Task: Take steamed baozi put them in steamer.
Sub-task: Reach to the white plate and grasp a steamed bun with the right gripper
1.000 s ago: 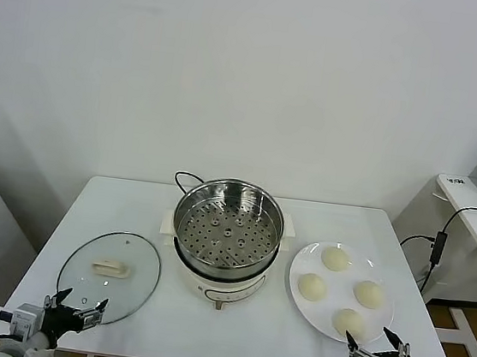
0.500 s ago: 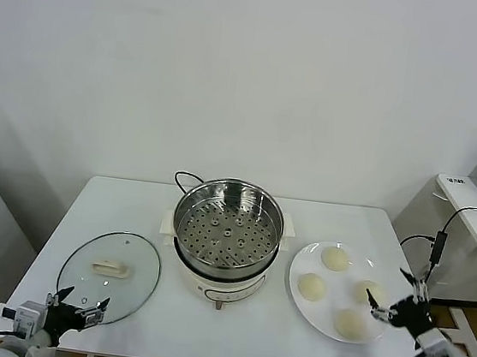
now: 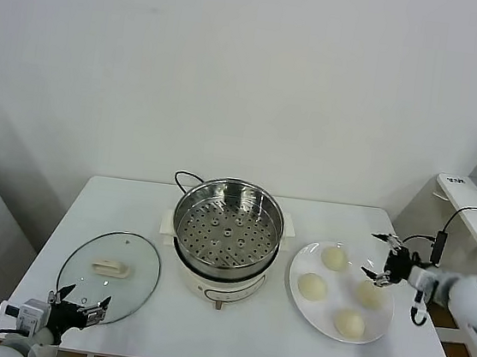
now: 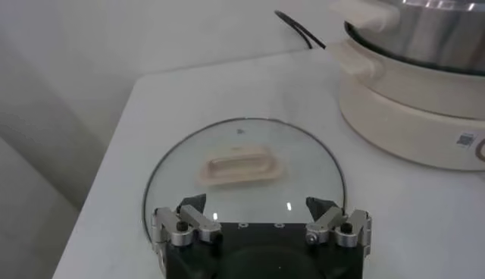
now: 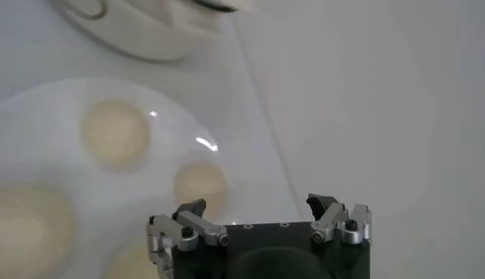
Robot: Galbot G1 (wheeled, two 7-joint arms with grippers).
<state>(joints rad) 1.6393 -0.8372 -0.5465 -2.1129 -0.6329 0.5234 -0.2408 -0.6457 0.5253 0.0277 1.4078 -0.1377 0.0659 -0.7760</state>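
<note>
Right gripper [image 3: 387, 257] has swung up over my plate [image 3: 302, 302], jaws apart, empty; baozi [image 3: 368, 293] pickup comes next, steamer [image 3: 228, 220] bare.

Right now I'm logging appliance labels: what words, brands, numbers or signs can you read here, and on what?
No text can be read as words.
Steamer base: a small square code sticker, too small to read.
Glass lid: a tiny mark near the rim, unreadable.
White side table: a small dark label, too blurred to read.
</note>
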